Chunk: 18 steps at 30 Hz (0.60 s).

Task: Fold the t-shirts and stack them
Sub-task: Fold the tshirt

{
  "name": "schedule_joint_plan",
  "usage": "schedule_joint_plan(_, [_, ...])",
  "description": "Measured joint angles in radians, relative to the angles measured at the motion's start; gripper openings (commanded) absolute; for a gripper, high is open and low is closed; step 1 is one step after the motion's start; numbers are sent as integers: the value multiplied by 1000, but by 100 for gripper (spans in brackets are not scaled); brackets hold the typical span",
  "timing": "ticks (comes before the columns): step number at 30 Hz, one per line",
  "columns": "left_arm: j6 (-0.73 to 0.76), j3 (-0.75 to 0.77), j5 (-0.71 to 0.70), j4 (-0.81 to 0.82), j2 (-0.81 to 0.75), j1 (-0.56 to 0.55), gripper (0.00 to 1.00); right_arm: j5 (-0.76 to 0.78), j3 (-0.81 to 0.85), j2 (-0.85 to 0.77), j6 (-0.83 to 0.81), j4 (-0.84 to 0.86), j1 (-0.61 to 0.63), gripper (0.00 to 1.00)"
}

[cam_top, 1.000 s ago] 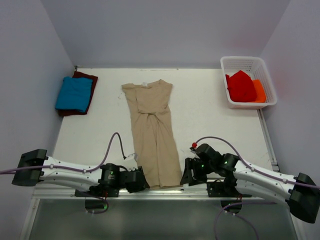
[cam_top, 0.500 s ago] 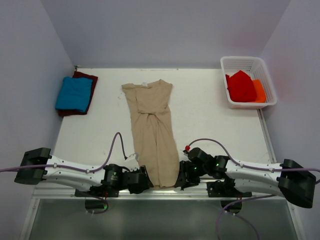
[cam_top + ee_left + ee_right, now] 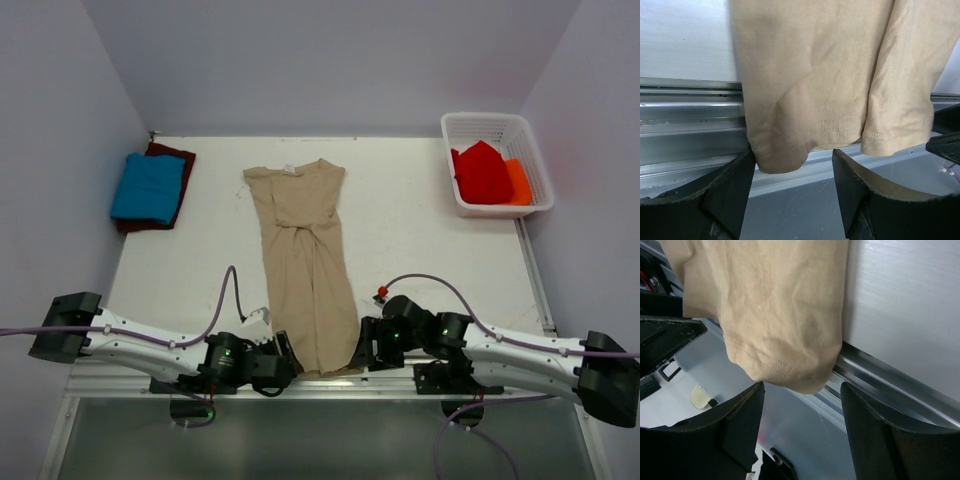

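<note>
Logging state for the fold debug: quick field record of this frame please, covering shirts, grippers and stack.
tan t-shirt: lengthwise at centre, sides folded in, hem over the near edge
left gripper: open, at hem's left corner, not clamped
right gripper: open, at hem's right corner, not clamped
stack: blue t-shirt folded on maroon t-shirt, far left
basket: far right, holds red cloth and orange cloth

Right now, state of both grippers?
Left gripper: open, gripping nothing; tan t-shirt hem hangs at its fingers.
Right gripper: open, gripping nothing, at the same hem.
</note>
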Motion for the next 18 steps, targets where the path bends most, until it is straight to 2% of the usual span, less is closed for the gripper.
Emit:
schedule_joint_plan(7, [-26,-16,-5,-26,-39,-6,72,35,1,-70,2,-92,0,63])
schedule_joint_plan(18, [-41,-24,-16,-50,-64,-12,73,58,19,-7,7,-74,5,60])
